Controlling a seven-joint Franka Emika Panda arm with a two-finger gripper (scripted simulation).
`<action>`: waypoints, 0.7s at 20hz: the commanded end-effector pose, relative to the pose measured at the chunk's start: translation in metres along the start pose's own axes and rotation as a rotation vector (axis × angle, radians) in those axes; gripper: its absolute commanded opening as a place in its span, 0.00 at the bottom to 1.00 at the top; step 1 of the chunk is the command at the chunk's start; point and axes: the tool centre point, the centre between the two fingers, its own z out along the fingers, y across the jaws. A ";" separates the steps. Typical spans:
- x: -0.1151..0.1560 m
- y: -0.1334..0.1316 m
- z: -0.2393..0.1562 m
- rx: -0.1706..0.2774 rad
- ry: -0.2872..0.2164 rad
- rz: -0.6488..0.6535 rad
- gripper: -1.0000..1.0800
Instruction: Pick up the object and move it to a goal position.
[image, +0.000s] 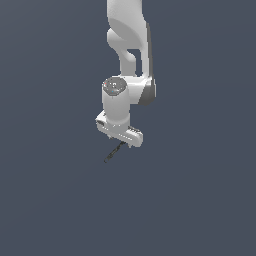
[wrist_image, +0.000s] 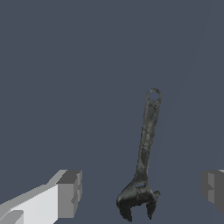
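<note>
While the white arm (image: 127, 45) hangs down from the top of the exterior view, its gripper (image: 121, 141) is seen low over a plain dark grey-blue surface (image: 50, 200). A thin dark object (image: 114, 151) is seen just beneath the gripper, slanting down toward the exterior view's left, with its upper end hidden under the gripper body. Whether the fingers touch it cannot be told from this view.

Seen by the wrist camera, the object (wrist_image: 145, 166) is shown to be a dark adjustable wrench, lying flat on the surface (wrist_image: 87, 65). Its forked head is nearest the camera, and its slender handle runs away to a ringed end with a round hole. The gripper (wrist_image: 142, 192) is spread wide: one grey fingertip (wrist_image: 70, 194) is seen on one side and the other at the opposite edge of the picture. The wrench head lies between them, apart from both, so nothing is held. No brand, label or legible writing can be made out on the wrench or the gripper.
</note>
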 end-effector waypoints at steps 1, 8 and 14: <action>-0.005 0.009 0.014 -0.004 -0.004 0.076 0.96; -0.015 0.028 0.040 -0.016 -0.009 0.221 0.96; -0.019 0.036 0.050 -0.021 -0.010 0.275 0.96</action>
